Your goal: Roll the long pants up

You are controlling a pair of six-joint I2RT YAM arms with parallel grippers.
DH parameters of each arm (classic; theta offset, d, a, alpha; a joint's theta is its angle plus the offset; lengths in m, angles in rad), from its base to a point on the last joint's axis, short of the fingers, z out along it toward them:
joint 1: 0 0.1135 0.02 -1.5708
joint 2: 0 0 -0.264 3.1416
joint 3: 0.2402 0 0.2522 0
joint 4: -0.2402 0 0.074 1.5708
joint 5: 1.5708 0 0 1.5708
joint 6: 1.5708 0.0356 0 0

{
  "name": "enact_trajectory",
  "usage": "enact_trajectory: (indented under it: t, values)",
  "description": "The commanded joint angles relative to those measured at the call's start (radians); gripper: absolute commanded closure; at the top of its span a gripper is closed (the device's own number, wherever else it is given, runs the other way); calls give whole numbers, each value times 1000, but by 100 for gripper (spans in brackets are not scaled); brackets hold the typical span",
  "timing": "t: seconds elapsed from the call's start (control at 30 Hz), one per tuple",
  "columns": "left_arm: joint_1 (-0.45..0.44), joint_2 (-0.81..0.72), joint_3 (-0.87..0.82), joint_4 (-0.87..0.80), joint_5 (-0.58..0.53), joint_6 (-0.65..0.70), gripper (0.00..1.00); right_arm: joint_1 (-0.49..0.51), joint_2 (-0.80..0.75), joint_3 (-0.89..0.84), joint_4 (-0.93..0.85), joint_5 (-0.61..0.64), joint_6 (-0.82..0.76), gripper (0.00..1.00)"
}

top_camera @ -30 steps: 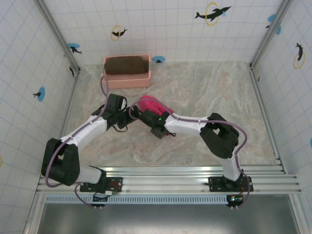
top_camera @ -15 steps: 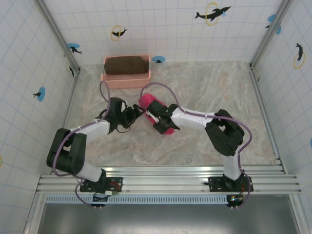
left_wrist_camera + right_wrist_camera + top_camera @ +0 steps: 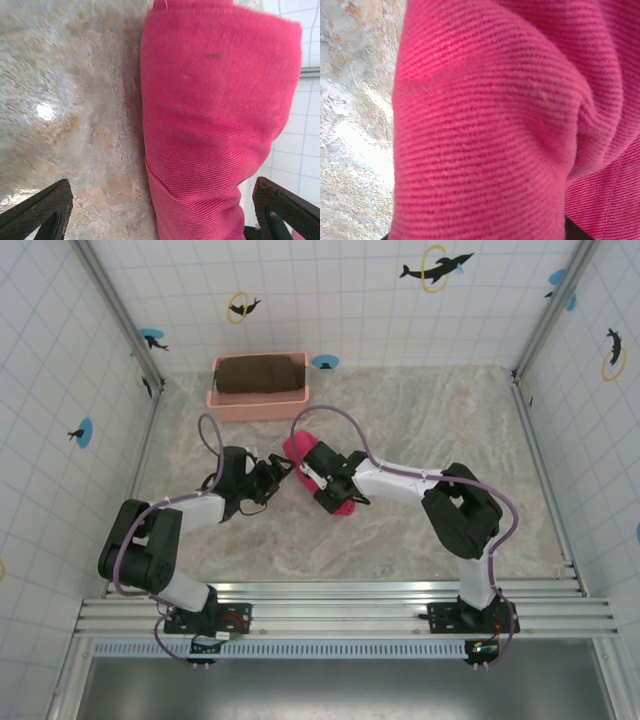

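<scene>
Resting at the 11 o'clock corner of the marbled table (image 3: 430,420), a pale pink basket (image 3: 258,403) carries a folded dark brown cloth (image 3: 260,372). Nearer the centre, the left gripper (image 3: 278,472) stands with jaws spread wide at the 9 o'clock side of the long pants (image 3: 299,450), its fingers (image 3: 37,212) flanking the bundle's near end. The pants, plain bright magenta twill, are wound into a thick, snug roll lying on the tabletop, slanting from 11 toward 5 o'clock. The right gripper (image 3: 322,478) is clamped across the roll's middle, with pink ends poking out either side.
</scene>
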Motion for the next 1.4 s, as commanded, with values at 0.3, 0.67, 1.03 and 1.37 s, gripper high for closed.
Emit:
enact_trajectory:
  t: [0.3,0.67,1.03,1.37]
  values:
    - [-95,141,-37,344,-7,-165,6,-15,130,-3,-170,-240,-2,100]
    - [-157,164,-77,352,-29,-159,6,-16,169,52,-174,-262,2,100]
    - [-162,279,-5,332,-139,-136,11,-2,146,64,-212,-317,-30,100]
    - [-163,355,117,287,-143,-57,100,41,76,58,-245,-353,-40,100]
